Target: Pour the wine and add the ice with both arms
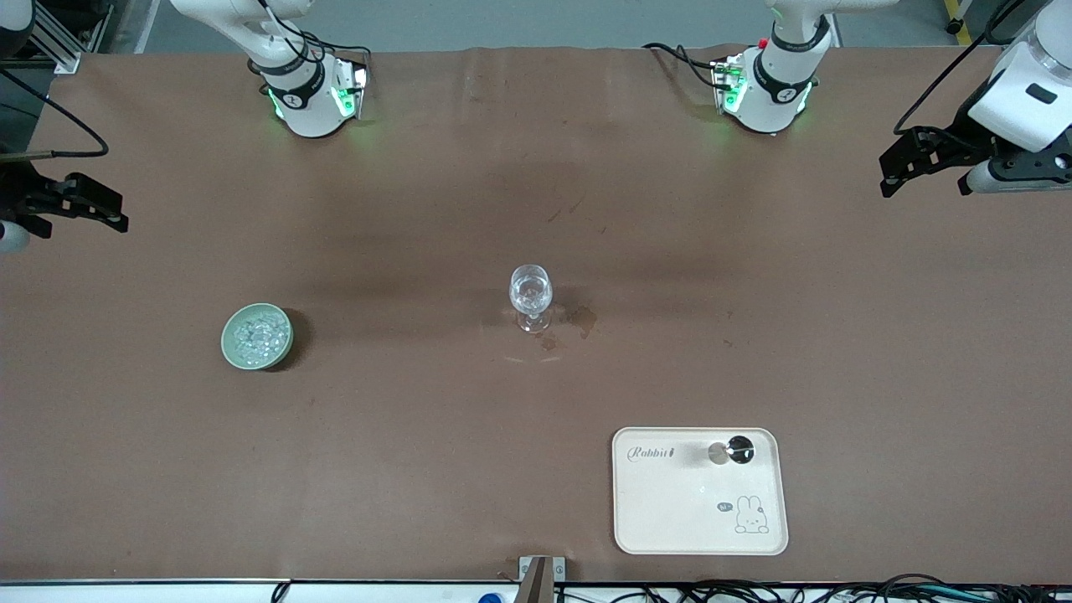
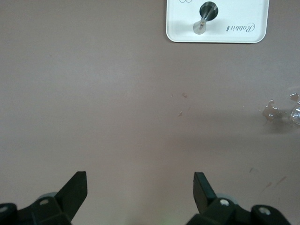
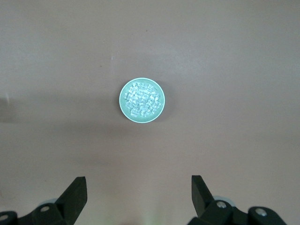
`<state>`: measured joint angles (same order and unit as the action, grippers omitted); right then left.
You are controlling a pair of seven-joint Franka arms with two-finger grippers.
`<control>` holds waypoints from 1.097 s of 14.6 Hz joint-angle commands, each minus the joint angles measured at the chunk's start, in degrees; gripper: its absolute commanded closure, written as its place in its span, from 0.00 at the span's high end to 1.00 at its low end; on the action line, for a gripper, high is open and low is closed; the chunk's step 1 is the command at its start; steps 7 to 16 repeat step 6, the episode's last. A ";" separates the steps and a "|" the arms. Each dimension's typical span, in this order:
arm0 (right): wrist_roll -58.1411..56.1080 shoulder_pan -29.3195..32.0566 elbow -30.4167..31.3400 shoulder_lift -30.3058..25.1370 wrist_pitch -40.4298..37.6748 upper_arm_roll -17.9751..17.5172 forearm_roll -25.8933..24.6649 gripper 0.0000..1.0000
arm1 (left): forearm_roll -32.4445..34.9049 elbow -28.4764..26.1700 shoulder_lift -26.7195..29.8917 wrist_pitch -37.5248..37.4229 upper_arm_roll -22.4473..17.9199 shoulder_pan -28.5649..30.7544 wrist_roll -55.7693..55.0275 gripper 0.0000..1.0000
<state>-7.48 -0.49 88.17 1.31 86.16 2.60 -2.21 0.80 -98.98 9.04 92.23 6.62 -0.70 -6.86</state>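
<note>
Pale green bowl (image 1: 257,336), whitish ice (image 1: 258,333), cream rabbit-print tray (image 1: 700,519), brown table (image 1: 419,435)

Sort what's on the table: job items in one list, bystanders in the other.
For the job:
- ice in the green bowl
- stemmed glass
- left gripper, open, waiting
- right gripper, open, waiting

Unclear or just there:
- rabbit tray
- small metal cup on it
</note>
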 commanded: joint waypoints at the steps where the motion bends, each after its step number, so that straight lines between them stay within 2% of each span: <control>1: -0.87 0.93 0.34 -1.05 -0.47 -0.66 0.98 0.99 | -0.80 0.88 -0.33 0.58 -0.29 0.18 0.80 1.00; 16: -0.87 0.93 0.34 -1.05 -0.29 -0.66 1.07 0.99 | -0.72 1.59 -1.13 0.67 -0.29 0.18 0.80 1.00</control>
